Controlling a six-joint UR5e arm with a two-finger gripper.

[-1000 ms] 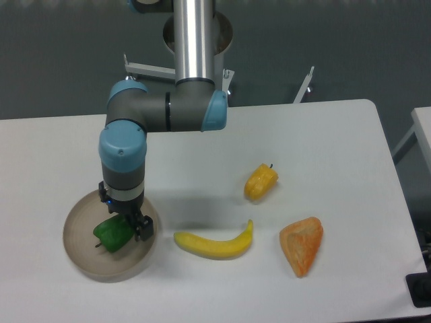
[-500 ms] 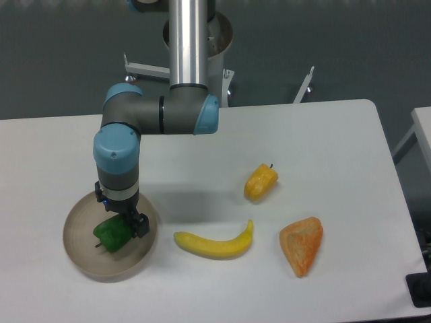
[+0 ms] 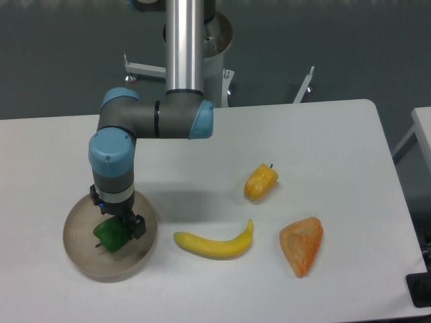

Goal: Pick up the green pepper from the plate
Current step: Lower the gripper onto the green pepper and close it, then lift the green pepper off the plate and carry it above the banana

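Green pepper (image 3: 110,235) lying in the plate (image 3: 79,254), near the front-left corner of the table (image 3: 323,134); stem end turned toward the left edge. Plate rim raised, hence approach from straight above rather than from the side. Arm (image 3: 149,120) folded down over the plate, wrist vertical, jaws lowered onto the right side of the pepper. One dark finger (image 3: 138,226) visible just right of the pepper, touching or nearly touching it; the other visible at the left of the wrist. State of the jaws: open, not yet pinching the pepper. Pepper apparently resting on the plate floor, not yet lifted. Judged stage: descent finished or nearly so, closing and lifting yet to come. Glossy, lumpy skin likely to slip unless gripped across the broad middle.

Other items left well apart so as not to obstruct the approach: banana (image 3: 214,243) near the front edge, just right of the plate; yellow pepper (image 3: 260,182) toward the middle of the table; orange wedge (image 3: 302,245) toward the front-right corner.
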